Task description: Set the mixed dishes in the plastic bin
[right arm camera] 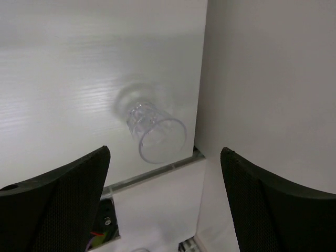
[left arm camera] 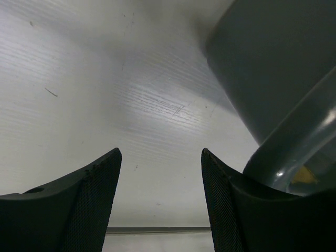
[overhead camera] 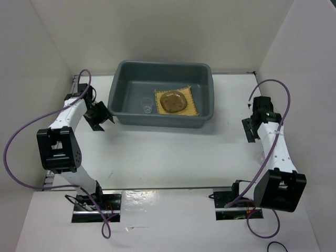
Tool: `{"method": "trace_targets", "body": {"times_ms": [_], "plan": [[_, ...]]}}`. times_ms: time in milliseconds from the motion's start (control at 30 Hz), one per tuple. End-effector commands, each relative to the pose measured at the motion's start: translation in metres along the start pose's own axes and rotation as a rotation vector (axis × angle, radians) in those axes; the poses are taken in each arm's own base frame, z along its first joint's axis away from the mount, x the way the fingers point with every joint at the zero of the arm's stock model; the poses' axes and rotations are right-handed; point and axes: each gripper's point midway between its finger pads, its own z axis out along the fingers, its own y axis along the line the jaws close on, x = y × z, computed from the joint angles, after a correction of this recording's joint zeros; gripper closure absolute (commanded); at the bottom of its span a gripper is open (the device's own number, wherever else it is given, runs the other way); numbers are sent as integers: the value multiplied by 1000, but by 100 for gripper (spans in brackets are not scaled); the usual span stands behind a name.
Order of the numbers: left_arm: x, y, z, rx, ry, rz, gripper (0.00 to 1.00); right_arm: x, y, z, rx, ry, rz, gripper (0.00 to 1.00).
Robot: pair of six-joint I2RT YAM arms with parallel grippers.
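The dark grey plastic bin stands at the back middle of the table. Inside it the tan-yellow mat lies flat with a brown dish on top; I cannot tell plate from bowl. A small clear cup stands in the bin left of the mat. My left gripper is open and empty beside the bin's left wall. My right gripper is open and empty, right of the bin. In the right wrist view a clear cup stands on the table beyond the open gripper, untouched.
White walls close in the table on the left, back and right. The cup in the right wrist view stands close to the right wall and the table's near edge. Purple cables loop from both arms.
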Motion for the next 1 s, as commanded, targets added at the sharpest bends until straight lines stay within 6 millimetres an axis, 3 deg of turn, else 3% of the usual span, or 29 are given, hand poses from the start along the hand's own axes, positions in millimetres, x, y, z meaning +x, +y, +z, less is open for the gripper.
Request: {"method": "trace_targets", "body": {"times_ms": [0, 167, 400, 567, 733, 833, 867, 933, 967], "plan": [[-15, -14, -10, 42, -29, 41, 30, 21, 1, 27, 76, 55, 66, 10], [-18, -15, -9, 42, -29, 50, 30, 52, 15, 49, 34, 103, 53, 10], [-11, -15, -7, 39, -18, 57, 30, 58, 23, 60, 6, 107, 59, 10], [1, -4, -3, 15, 4, 51, 30, 67, 42, 73, -79, 133, 10, 21], [5, -2, -2, 19, -2, 43, 30, 71, 53, 86, -132, 173, -8, 25], [10, 1, 1, 15, 4, 33, 30, 68, 55, 93, -162, 195, -6, 48], [10, 1, 1, 15, 4, 33, 30, 65, 52, 94, -158, 193, 4, 77], [12, 2, 0, 15, 4, 33, 30, 47, 39, 80, -158, 165, 29, 96], [11, 4, 0, 6, -1, 32, 30, 14, 21, 63, -148, 66, 74, 100]]}}
